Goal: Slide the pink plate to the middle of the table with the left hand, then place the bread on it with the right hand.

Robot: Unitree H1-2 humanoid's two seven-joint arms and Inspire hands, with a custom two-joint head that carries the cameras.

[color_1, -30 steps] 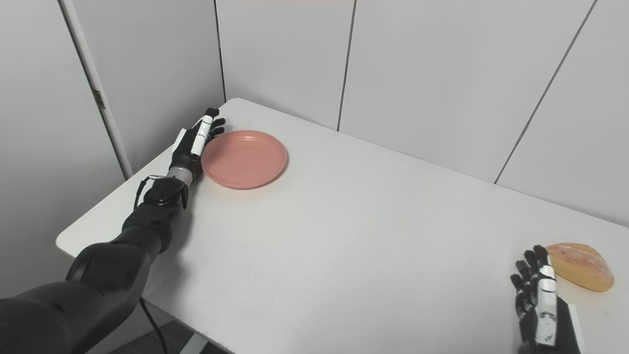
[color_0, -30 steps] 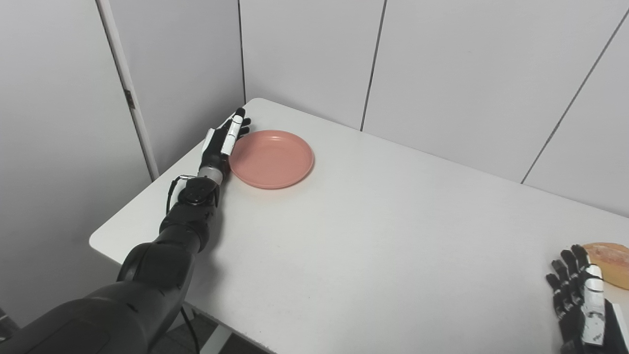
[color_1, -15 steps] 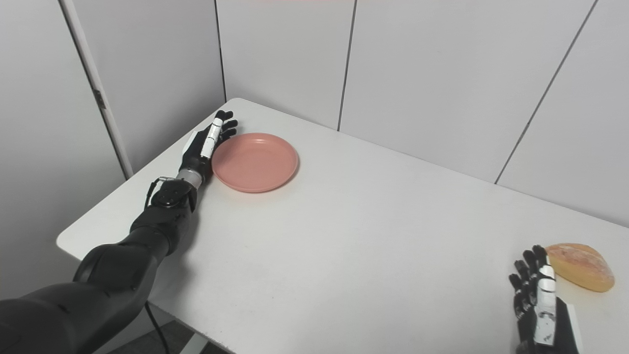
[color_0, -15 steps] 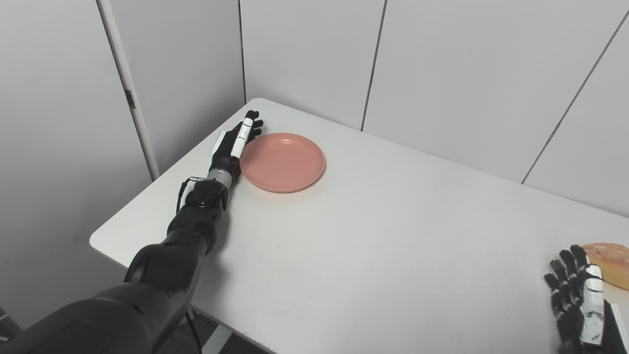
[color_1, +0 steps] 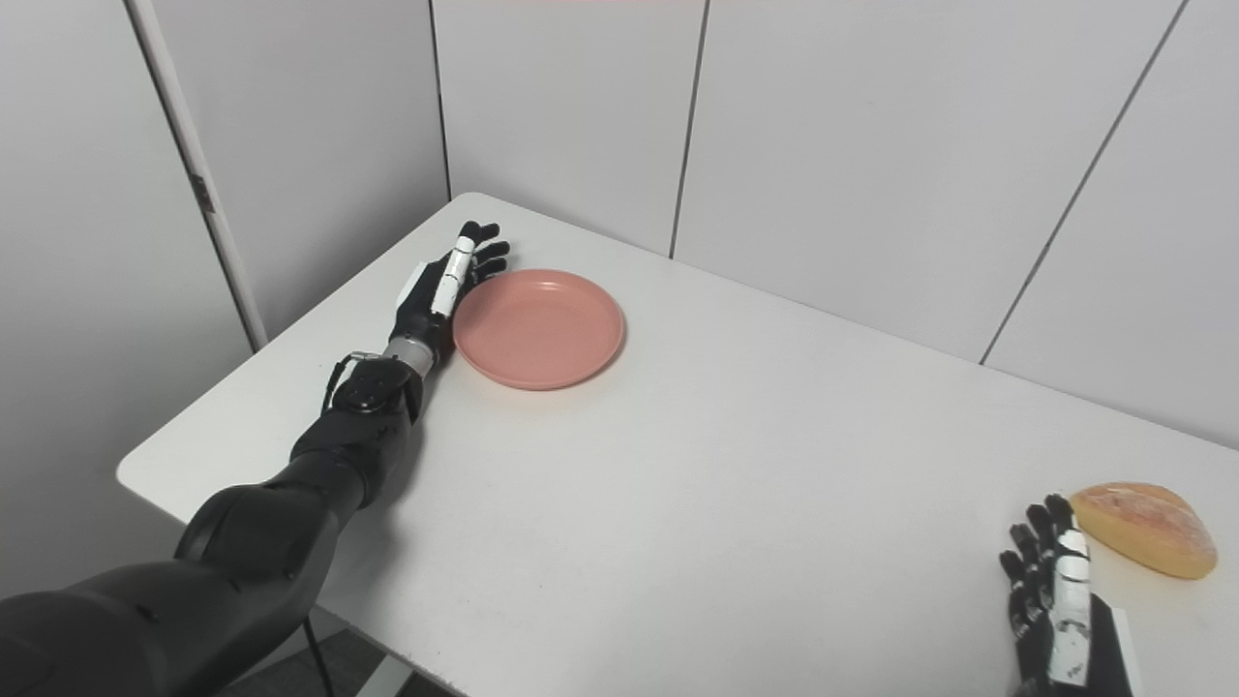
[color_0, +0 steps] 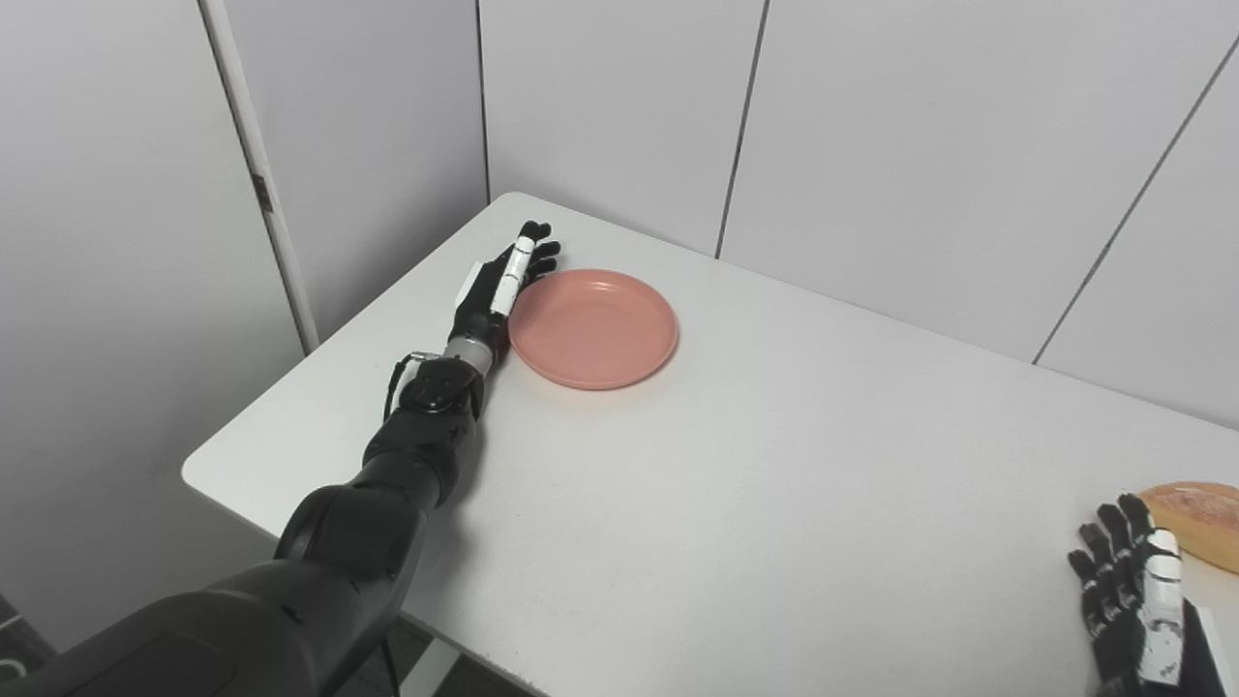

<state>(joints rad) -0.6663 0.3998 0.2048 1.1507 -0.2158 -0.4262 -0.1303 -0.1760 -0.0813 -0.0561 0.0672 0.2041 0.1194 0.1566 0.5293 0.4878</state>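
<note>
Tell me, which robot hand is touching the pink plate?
The left hand, pressed flat against the pink plate's left rim. The right hand waits near the bread.

plate (color_1: 538,327) far left, bread (color_1: 1145,529) far right

You have a white table (color_0: 774,503) with rounded corners, its top plain and matte, running from the near left corner off past the right edge of the view. Its far corner sits tucked into the angle where the walls meet. Behind it you see pale grey wall panels (color_0: 600,106) split by thin dark vertical seams, some upright and some leaning in the view. On the left wall a white upright strip (color_0: 256,174) runs from the top down behind the table edge, with a small dark fitting partway along it. Below the near table edge you can make out a white table leg (color_1: 382,678) and a patch of dark floor (color_0: 15,644).
</note>
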